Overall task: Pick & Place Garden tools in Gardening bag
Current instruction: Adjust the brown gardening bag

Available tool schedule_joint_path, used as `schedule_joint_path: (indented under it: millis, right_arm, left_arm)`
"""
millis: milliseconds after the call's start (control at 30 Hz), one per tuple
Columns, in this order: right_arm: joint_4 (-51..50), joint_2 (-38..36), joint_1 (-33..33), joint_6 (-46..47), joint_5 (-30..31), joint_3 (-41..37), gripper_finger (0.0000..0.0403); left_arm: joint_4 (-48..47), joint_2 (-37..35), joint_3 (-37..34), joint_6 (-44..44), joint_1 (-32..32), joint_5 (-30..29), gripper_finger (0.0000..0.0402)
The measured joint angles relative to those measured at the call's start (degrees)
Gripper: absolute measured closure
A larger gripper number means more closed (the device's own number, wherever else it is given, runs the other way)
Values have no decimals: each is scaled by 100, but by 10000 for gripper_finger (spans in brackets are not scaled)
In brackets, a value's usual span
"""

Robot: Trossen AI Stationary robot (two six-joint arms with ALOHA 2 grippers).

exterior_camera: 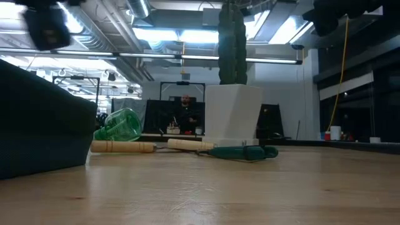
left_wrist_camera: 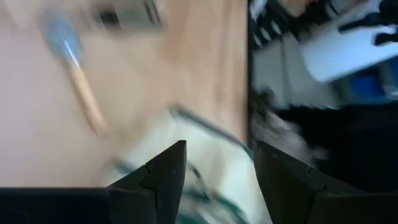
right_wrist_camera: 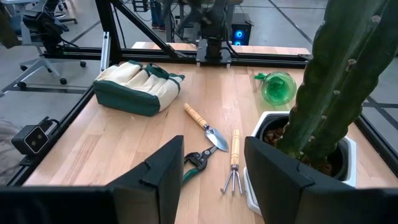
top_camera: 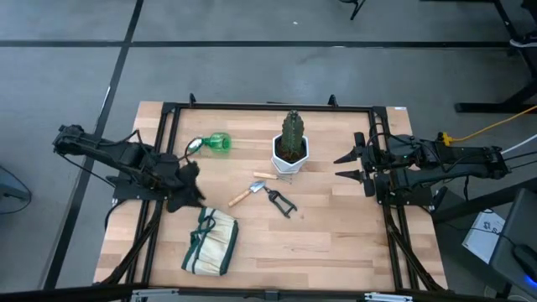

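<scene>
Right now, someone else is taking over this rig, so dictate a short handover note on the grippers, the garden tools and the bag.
Left gripper: jaws open, empty, just above the gardening bag.
Right gripper: jaws open, empty, waiting at the right side of the table.
Bag lies on its side at the front left.
Spray bottle, trowel, hand fork and pruning shears all lie on the table near the cactus pot.
Done: nothing bagged.
Left: all four tools.
</scene>
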Motion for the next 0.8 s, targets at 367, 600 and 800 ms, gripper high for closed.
schedule_joint_path:
  millis: [367, 600, 800]
  right_arm:
    - [1, 0, 0, 2, 0, 0, 231]
    - [1, 0, 2, 0, -1, 2, 231]
    - [0, 0, 0, 0, 0, 0, 231]
  left_arm:
    - [-885, -75, -515, -2349, -1165, -725, 219]
    - [-481, -122, -966, -3490, -1885, -1125, 219]
    - [238, -94, -1538, -4228, -2316, -1355, 219]
